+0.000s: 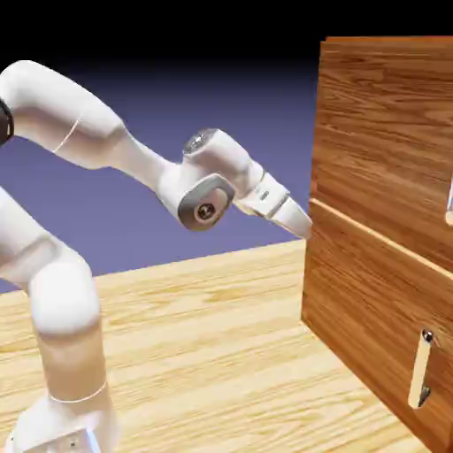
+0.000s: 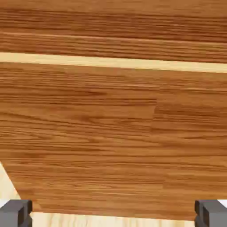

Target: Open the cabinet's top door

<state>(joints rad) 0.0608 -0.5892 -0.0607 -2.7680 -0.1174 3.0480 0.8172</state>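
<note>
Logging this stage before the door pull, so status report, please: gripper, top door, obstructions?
Gripper open, nothing between fingers. Top door closed, handle ungrasped. Nothing seen blocking the door.

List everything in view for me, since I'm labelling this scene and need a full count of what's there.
cabinet: one, reddish-brown grained wood, at the exterior view's right
top door: one, reddish-brown wood, upper part of the cabinet's front
lower door: one, reddish-brown wood, below the top door
pale strip: one, cream, between the two doors
top door's handle: one, only partly in view, at the exterior view's right edge
lower handle: one, cream bar with dark ends, on the lower door
table: one, pale wood, beneath arm and cabinet
robot arm: one, white with grey parts, at the exterior view's left
gripper: one, two grey fingertips set wide apart, before the cabinet
</note>
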